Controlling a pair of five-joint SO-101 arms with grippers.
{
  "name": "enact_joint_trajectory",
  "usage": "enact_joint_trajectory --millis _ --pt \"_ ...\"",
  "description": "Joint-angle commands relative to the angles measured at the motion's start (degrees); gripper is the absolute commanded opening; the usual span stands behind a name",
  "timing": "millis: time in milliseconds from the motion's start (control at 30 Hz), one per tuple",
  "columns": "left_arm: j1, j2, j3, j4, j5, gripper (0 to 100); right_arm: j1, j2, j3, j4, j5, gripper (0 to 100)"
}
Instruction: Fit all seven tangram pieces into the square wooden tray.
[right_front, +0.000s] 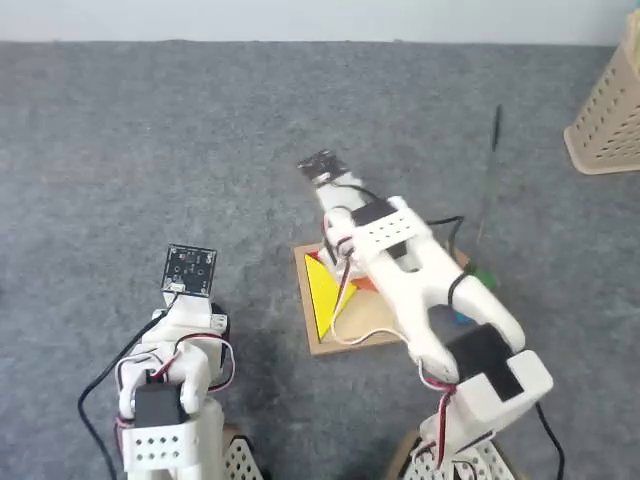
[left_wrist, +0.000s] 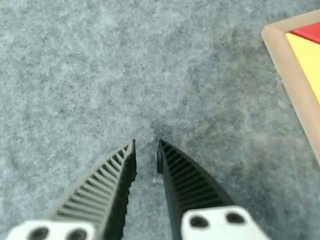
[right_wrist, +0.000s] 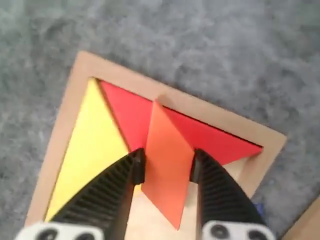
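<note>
The right claw (right_wrist: 167, 156) has its jaws closed against both edges of the orange piece (right_wrist: 165, 187) and holds it just over the square wooden tray (right_wrist: 215, 112), one corner pointing at the tray's far rim. Two pieces already lie flat inside: a yellow triangle (right_wrist: 87, 145) along one side and a red triangle (right_wrist: 127, 112) next to it, their short edges meeting. The orange one isn't seated yet, and I can't tell whether it touches the red.

The left claw (left_wrist: 146, 145) hangs over the bare grey surface (left_wrist: 100, 75) beside the tray, jaws nearly together with a narrow gap and nothing in it.

So two are in and a third is on its way. A scrap of green (right_front: 484, 277) and one of blue (right_front: 462, 318) poke out past the arm and may be more pieces. By my count, most of the job is still ahead.
</note>
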Motion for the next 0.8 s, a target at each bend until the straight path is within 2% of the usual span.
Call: enact_joint_trajectory --millis 0,133,233,400,567,767 --pt "0.18 -1.23 -0.57 0.00 0.44 7 4.26 -0.31 -0.79 -0.66 -0.79 6.5" --pt "0.18 -1.23 -0.57 0.00 0.44 7 8.04 -0.75 -0.53 0.84 -1.14 5.8" --pt "0.18 -1.23 -0.57 0.00 0.44 7 10.68 -0.84 -0.70 1.45 -4.04 4.6" --pt "0.18 -1.23 -0.57 0.00 0.44 7 11.21 -0.84 -0.44 6.55 -7.30 3.8" --pt "0.18 -1.23 -0.57 0.00 0.44 7 10.86 -1.01 -0.62 7.25 -7.38 3.8" --pt "0.18 -1.23 -0.57 0.00 0.44 7 7.69 -6.99 1.67 6.20 4.57 3.7"
